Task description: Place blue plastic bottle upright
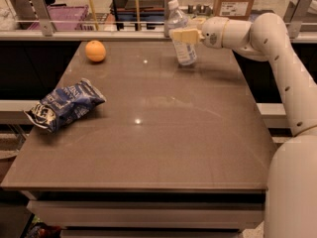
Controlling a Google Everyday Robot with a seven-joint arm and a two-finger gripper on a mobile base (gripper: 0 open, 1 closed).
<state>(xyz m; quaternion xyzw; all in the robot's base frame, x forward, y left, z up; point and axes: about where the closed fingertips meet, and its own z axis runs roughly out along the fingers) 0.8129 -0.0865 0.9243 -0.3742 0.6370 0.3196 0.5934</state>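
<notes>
I see the gripper (186, 33) clamped around the blue plastic bottle (185, 54), far across the table (173, 143). The bottle tilts slightly, cap up.

Hand (182, 28) at far counter (163, 133) edge, clamped on blue plastic bottle (186, 54).
Bottle approx. upright w/ slight tilt, cap up; orange (95, 50) & snack bag (64, 104) well apart.

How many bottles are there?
1. The blue plastic bottle is near the far edge of the table, held around its middle by the gripper. Others could be hidden behind the table.
</notes>
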